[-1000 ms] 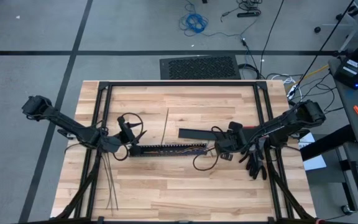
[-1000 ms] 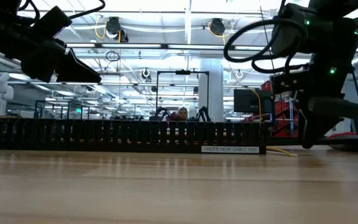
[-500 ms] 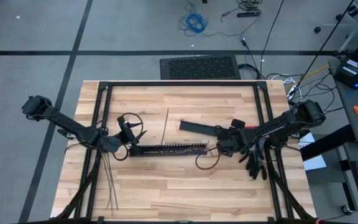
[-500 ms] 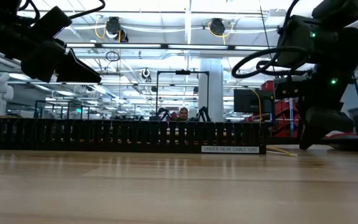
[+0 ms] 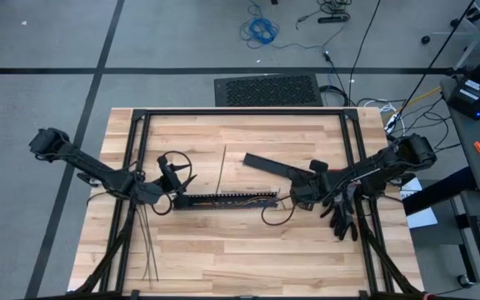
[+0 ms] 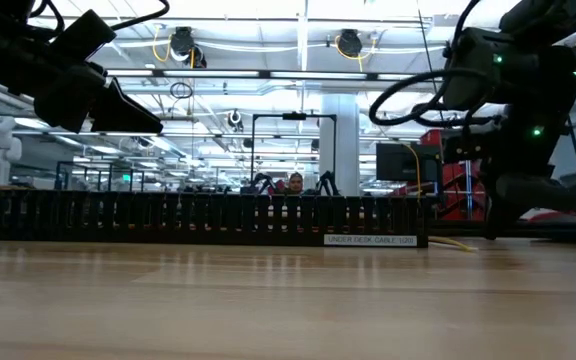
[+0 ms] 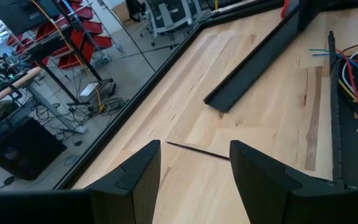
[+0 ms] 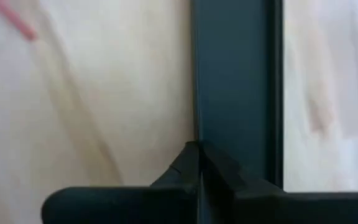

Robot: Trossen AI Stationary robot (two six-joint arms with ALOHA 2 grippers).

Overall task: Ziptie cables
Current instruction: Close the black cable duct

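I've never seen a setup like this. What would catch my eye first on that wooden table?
Probably the long black slotted duct lying across the middle of the table, with coloured cables running inside it. The left gripper hovers at the duct's left end, fingers apart. Off its right end the right gripper is shut on the end of a flat black cover strip lying at a slant.

Grey floor [image 5: 182, 50] with dark floor mat [image 5: 267, 89]; bright ceiling lights [image 6: 303, 20].
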